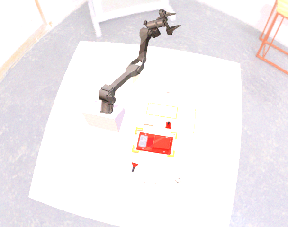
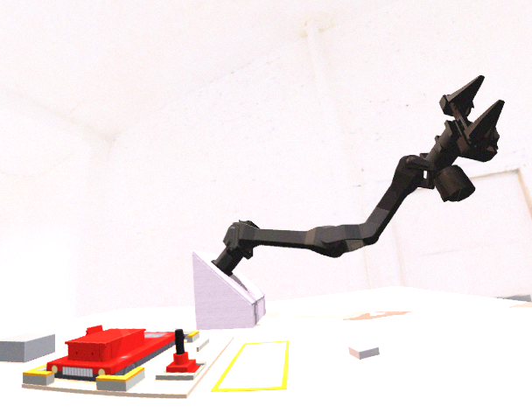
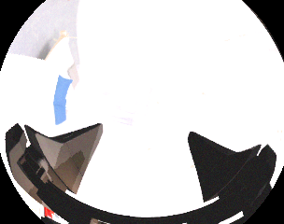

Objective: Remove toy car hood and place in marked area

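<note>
Gripper (image 1: 177, 19) (image 2: 492, 88) (image 3: 146, 133) is raised and spread wide, empty | hood (image 1: 161, 142) (image 2: 108, 344) is on toy car (image 1: 150, 144) (image 2: 153, 346), perhaps awaiting grasp | yellow outline (image 1: 162, 104) (image 2: 287, 363) probably marks its destination

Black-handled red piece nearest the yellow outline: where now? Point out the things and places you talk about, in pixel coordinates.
Top view: the black-handled red piece (image 1: 168, 125) (image 2: 180, 362) stands between the red toy car (image 1: 148, 144) (image 2: 105, 346) and the yellow rectangular outline (image 1: 161, 117) (image 2: 286, 361).

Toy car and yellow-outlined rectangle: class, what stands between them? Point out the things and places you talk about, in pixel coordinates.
A small red piece with a black upright post (image 1: 168, 125) (image 2: 180, 361) stands between the toy car (image 1: 154, 143) (image 2: 105, 347) and the yellow-outlined rectangle (image 1: 161, 117) (image 2: 286, 361); the exterior view shows it clearly.
</note>
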Robot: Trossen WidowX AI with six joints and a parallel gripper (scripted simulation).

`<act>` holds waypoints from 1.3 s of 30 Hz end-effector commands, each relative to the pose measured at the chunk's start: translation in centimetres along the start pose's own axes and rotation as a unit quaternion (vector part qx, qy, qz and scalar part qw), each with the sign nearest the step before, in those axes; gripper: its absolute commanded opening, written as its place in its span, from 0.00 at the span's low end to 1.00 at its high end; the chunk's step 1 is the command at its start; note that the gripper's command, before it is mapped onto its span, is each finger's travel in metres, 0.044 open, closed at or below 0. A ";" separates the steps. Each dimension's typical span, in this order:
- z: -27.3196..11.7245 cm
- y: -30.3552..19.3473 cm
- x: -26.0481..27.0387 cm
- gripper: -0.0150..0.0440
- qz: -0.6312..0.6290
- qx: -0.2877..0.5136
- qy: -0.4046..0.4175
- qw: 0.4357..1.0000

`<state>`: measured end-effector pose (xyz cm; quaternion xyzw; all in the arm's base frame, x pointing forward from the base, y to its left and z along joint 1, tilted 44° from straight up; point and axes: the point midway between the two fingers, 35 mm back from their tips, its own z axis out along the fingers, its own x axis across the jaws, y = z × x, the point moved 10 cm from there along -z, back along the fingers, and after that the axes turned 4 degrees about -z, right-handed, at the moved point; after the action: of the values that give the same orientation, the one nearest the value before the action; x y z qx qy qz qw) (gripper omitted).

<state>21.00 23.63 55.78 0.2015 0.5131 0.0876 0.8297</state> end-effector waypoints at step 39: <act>-5.6 -27.4 -25.2 1.00 0.344 0.029 -0.140 0.928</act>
<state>3.10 -5.39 63.20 0.3741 0.3048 0.3076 0.8201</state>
